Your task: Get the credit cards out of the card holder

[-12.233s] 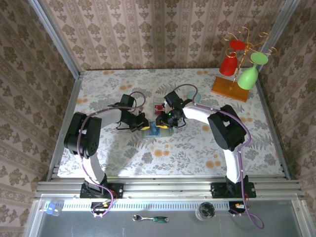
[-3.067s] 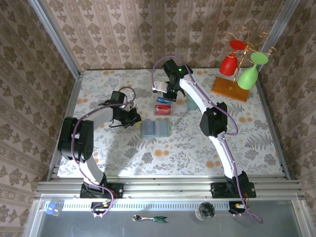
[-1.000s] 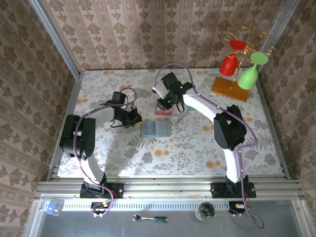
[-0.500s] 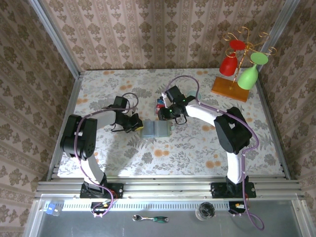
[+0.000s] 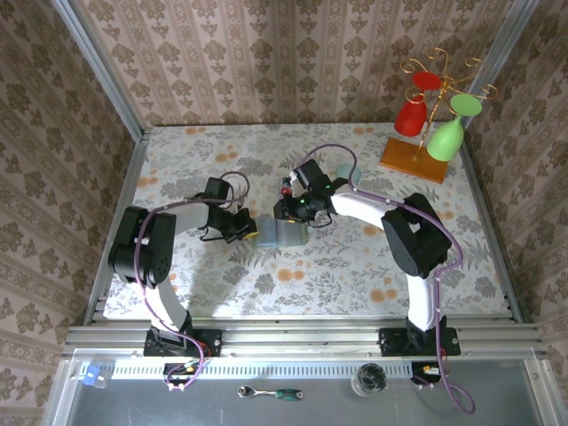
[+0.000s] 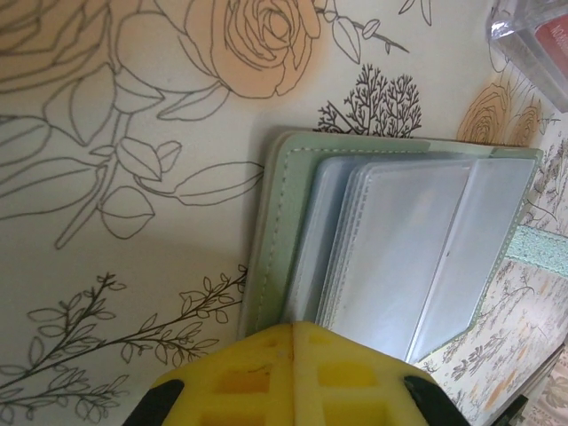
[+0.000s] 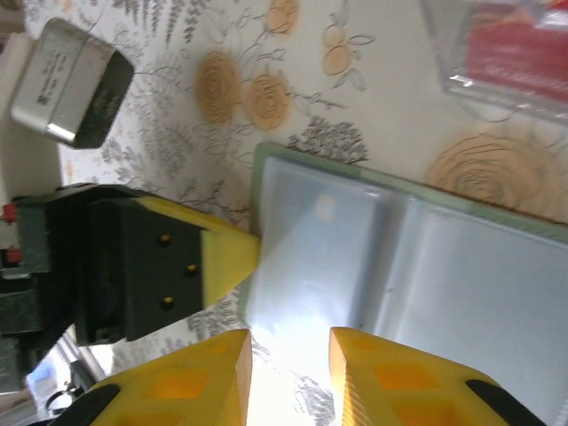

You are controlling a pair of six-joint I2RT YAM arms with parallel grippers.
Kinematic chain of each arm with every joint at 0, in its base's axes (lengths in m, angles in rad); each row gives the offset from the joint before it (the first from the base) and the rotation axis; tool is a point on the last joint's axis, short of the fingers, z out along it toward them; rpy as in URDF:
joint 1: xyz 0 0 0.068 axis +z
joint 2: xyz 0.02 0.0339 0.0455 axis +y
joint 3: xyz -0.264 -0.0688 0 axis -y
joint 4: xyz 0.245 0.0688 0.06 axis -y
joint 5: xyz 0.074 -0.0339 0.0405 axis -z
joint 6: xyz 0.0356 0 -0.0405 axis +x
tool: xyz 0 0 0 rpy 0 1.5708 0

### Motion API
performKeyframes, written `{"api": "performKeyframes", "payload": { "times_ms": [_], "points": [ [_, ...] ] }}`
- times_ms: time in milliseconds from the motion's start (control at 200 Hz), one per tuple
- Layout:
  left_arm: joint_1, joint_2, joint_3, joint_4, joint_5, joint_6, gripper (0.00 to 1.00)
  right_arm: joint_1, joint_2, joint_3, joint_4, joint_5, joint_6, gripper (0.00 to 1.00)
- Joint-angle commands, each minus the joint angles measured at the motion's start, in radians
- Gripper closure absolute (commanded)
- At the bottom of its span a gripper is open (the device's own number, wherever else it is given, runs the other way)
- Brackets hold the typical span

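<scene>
The card holder (image 5: 288,236) lies open and flat mid-table, grey-green with pale clear sleeves (image 6: 399,240) that show no colour. My left gripper (image 5: 251,232) is shut, and its yellow tips (image 6: 293,335) rest on the holder's left edge (image 7: 266,231). My right gripper (image 7: 288,351) hovers open just over the holder's left page with nothing between its fingers, and in the top view it (image 5: 286,213) sits at the holder's far edge. Red credit cards (image 7: 519,58) lie in a clear box (image 6: 532,35) just beyond the holder.
A pale teal cup (image 5: 343,171) stands behind my right arm. A wooden rack with red and green glasses (image 5: 426,115) occupies the back right corner. Patterned walls close in the table on three sides.
My right gripper has come from over the clear box toward the near side and over the holder. The left gripper has shifted a little at the holder's left edge.
</scene>
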Motion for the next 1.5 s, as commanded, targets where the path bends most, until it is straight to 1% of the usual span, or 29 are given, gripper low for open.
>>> {"api": "performKeyframes", "payload": {
  "times_ms": [0,270,485,590,1020,1205,1495],
  "points": [
    [-0.005,-0.023,-0.025,-0.008,-0.004,0.020,0.93,0.025,0.030,-0.001,0.026,-0.050,0.062,0.68],
    [-0.005,-0.026,-0.042,0.010,0.003,0.017,0.93,0.054,0.069,0.030,-0.009,-0.028,0.081,0.63],
    [-0.005,-0.020,-0.060,0.038,0.010,0.010,0.93,0.061,0.082,0.038,-0.019,-0.022,0.088,0.63],
    [-0.005,-0.021,-0.062,0.038,0.011,0.013,0.93,0.061,0.090,0.050,-0.025,-0.018,0.093,0.67],
    [-0.001,-0.025,-0.071,0.034,0.007,0.024,0.93,0.066,0.148,0.107,-0.074,0.017,0.102,0.70],
    [0.004,-0.029,-0.082,0.038,0.007,0.024,0.93,0.069,0.140,0.103,-0.114,0.062,0.089,0.70],
    [0.005,-0.040,-0.092,0.037,0.003,0.023,0.93,0.068,0.125,0.089,-0.143,0.100,0.071,0.70]
  ]
}}
